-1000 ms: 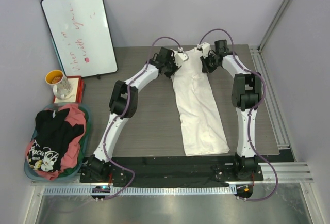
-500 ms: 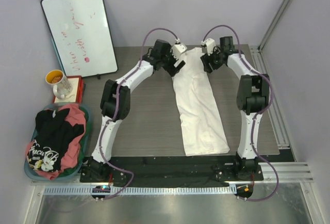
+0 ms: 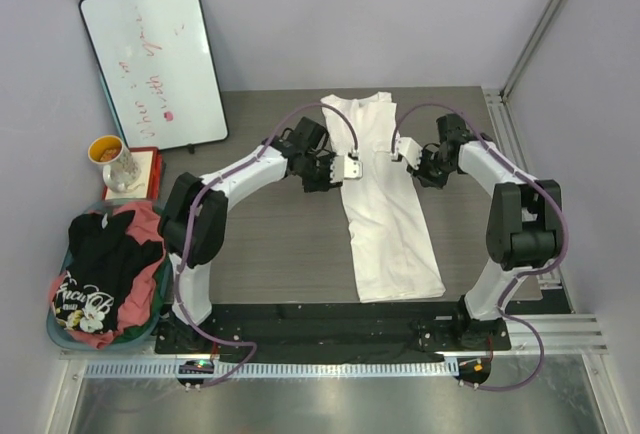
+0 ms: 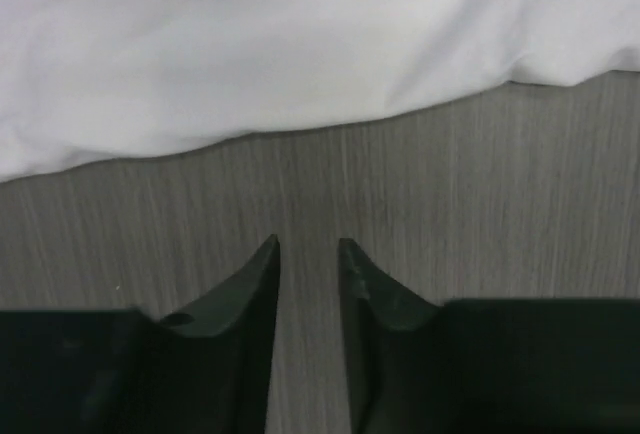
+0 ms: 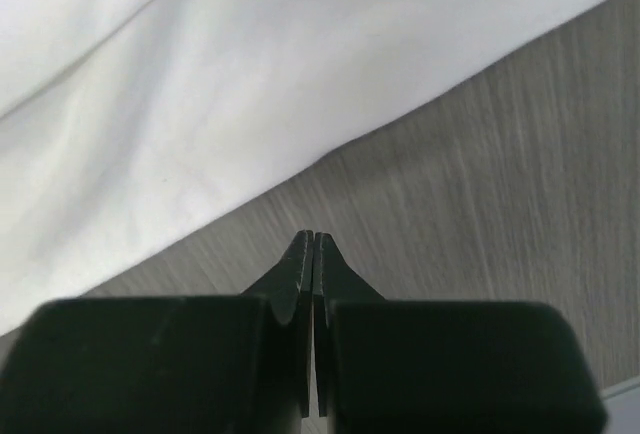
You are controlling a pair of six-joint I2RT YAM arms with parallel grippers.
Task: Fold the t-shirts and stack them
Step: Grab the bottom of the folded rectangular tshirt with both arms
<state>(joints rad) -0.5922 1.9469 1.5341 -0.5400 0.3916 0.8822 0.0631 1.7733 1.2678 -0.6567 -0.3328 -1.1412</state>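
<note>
The white t-shirt (image 3: pixel 385 214) lies flat on the table, folded lengthwise into a long narrow strip, collar at the far end. My left gripper (image 3: pixel 349 167) is low over the table at the strip's left edge, about mid-length. In the left wrist view it (image 4: pixel 308 246) is slightly open and empty, just short of the shirt's edge (image 4: pixel 300 44). My right gripper (image 3: pixel 405 151) is at the strip's right edge. In the right wrist view it (image 5: pixel 314 236) is shut and empty, beside the white fabric (image 5: pixel 200 84). The black t-shirt (image 3: pixel 105 254) and pink-red t-shirt (image 3: pixel 150 219) lie in the basket.
The teal-rimmed laundry basket (image 3: pixel 172 254) stands off the table's left side. A whiteboard (image 3: pixel 155 64) leans at the back left. A cup (image 3: pixel 112 159) stands on a small box beside it. Metal rails (image 3: pixel 520 184) run along the table's right edge.
Both grippers have let go of the shirt's far collar end and moved toward the near side, down to the strip's edges at mid-length. The collar end now lies flat.
</note>
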